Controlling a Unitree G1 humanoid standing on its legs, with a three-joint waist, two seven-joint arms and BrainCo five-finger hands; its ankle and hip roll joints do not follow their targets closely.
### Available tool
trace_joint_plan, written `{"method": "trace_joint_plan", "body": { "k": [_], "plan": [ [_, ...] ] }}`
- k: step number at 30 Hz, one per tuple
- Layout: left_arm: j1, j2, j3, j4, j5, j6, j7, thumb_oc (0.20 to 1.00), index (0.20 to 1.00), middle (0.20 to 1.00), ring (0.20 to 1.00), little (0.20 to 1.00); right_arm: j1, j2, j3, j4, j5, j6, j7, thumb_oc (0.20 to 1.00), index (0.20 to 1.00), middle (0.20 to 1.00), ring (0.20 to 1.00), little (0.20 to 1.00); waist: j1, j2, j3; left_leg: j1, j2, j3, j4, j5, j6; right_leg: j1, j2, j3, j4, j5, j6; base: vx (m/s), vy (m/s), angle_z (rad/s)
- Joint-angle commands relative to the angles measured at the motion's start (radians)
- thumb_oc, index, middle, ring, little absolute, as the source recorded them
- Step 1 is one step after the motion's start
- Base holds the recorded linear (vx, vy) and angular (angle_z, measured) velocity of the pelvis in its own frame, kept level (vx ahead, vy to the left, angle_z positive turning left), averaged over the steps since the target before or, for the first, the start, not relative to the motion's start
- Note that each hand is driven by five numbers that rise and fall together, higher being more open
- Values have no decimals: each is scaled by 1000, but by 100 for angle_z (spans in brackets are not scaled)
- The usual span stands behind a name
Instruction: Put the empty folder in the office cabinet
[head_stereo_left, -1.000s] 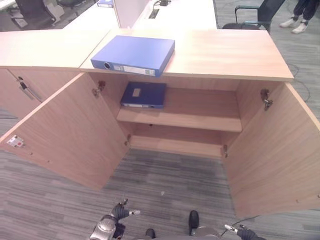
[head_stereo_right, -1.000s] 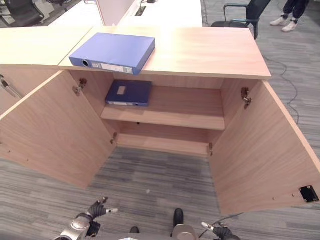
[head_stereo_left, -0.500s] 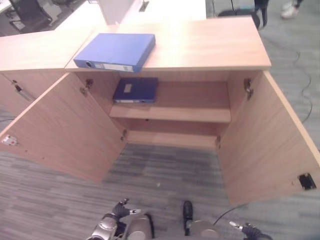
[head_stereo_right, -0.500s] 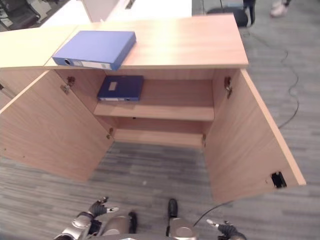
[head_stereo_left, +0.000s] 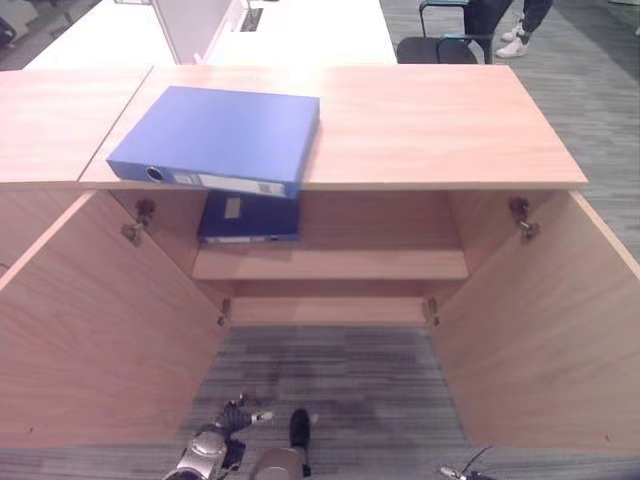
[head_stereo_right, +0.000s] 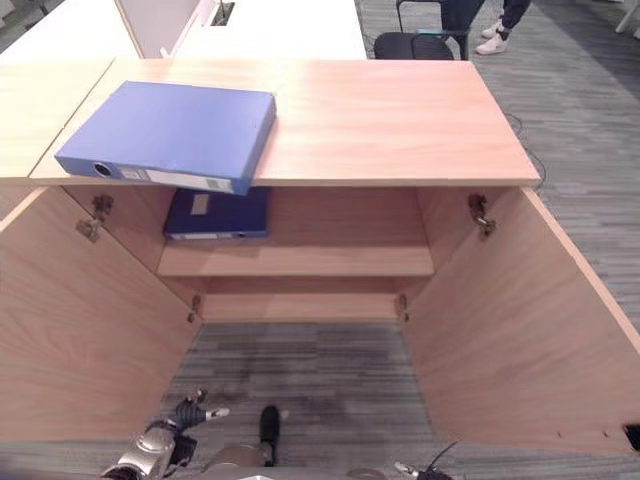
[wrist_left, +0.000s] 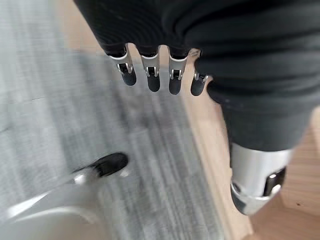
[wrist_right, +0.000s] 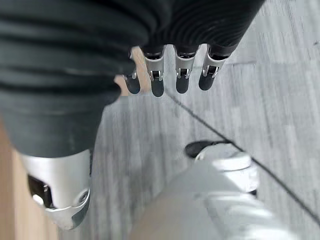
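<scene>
Ahead of both robot hands, well apart from them, stands the wooden office cabinet (head_stereo_left: 330, 260) with both doors swung wide; the left door (head_stereo_left: 95, 330) and the right door (head_stereo_left: 545, 330) flank the grey carpeted floor (head_stereo_left: 335, 380) just beyond the hands. Its top panel serves as a tabletop (head_stereo_left: 430, 125), and a second tabletop (head_stereo_left: 50, 120) of the same wood adjoins it farther toward the left robot hand's side. Behind those lies a white desk (head_stereo_left: 300, 30).

On the cabinet's tabletop, up and forward of the left robot hand, the large blue lever-arch folder (head_stereo_left: 220, 140) lies flat, its labelled spine facing the robot and its near edge jutting slightly past the tabletop's front edge. Directly beneath it, on the cabinet's inner shelf (head_stereo_left: 370, 265), a darker blue folder (head_stereo_left: 250, 217) lies flat at the shelf's left end, partly hidden by the folder above.

Far beyond the cabinet, on the right robot hand's side, a dark office chair (head_stereo_left: 440, 40) stands beside a person's legs and white shoes (head_stereo_left: 515, 35).

Well above the floor, the left robot hand (head_stereo_left: 232, 425) hangs with its fingers (wrist_left: 150, 75) straight and spread, holding nothing. The right robot hand (wrist_right: 70, 115) hangs likewise over the floor, its fingers (wrist_right: 182, 77) straight and empty.
</scene>
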Motion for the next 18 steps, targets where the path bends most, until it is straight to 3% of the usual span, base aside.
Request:
{"method": "trace_joint_plan", "body": {
  "k": [1,7,8,9,10,11,12,13,14,18],
  "plan": [
    [21,7,10,-13,40,-10,8,1000,1000,1000,1000,1000,-4,-61,19,-40,-11,-4,-6,1000,1000,1000,1000,1000,21,-4,9,-142,63,-30,140,-56,-78,7,-26,0,-53,118,38,54,162,6],
    [6,35,12,-44,36,-10,6,1000,1000,1000,1000,1000,-26,-56,18,-57,4,-9,-5,1000,1000,1000,1000,1000,22,-1,18,-129,39,-15,147,-94,-45,-66,-36,-27,76,203,49,44,175,-6],
    [4,40,15,-51,32,-8,7,1000,1000,1000,1000,1000,-33,-54,22,-62,3,-9,-6,1000,1000,1000,1000,1000,27,6,29,-123,42,-7,144,-96,-37,-83,-42,-67,121,224,48,3,210,-9],
    [2,46,25,-56,24,-5,9,1000,1000,1000,1000,1000,-40,-46,32,-74,-2,-12,-7,1000,1000,1000,1000,1000,35,24,36,-100,46,7,133,-104,-26,-104,-43,-149,197,224,49,27,257,-22],
    [4,47,28,-54,24,-3,9,1000,1000,1000,1000,1000,-39,-40,34,-78,-5,-13,-6,1000,1000,1000,1000,1000,35,26,36,-84,43,12,125,-107,-23,-114,-43,-177,214,220,51,146,281,-41],
    [7,46,37,-48,20,-4,11,1000,1000,1000,1000,1000,-32,-32,40,-84,-7,-17,-8,1000,1000,1000,1000,1000,29,29,32,-43,35,10,101,-110,-23,-142,-16,-208,181,170,29,129,119,-42],
    [8,46,37,-48,20,-4,11,1000,1000,1000,1000,1000,-32,-32,40,-84,-7,-17,-9,1000,1000,1000,1000,1000,27,28,34,-38,34,9,98,-111,-24,-139,-17,-209,186,164,28,196,85,-38],
    [9,45,38,-40,19,-8,10,1000,1000,1000,1000,1000,-25,-30,43,-87,-5,-21,-8,1000,1000,1000,1000,1000,18,34,34,-16,35,-2,91,-115,-28,-153,17,-212,122,94,8,194,-11,-7],
    [6,40,26,-37,24,-12,9,1000,1000,1000,1000,1000,-25,-29,47,-87,0,-23,-9,1000,1000,1000,1000,1000,-7,38,51,9,25,-28,91,-125,-29,-194,44,-180,68,90,2,192,-5,2],
    [9,22,24,-39,29,-18,12,1000,1000,1000,1000,1000,-9,-36,52,-79,-3,-24,-9,1000,1000,1000,1000,1000,-16,32,45,53,12,-37,64,-128,-39,-123,55,-143,-50,99,0,91,-51,53]
  ]
}}
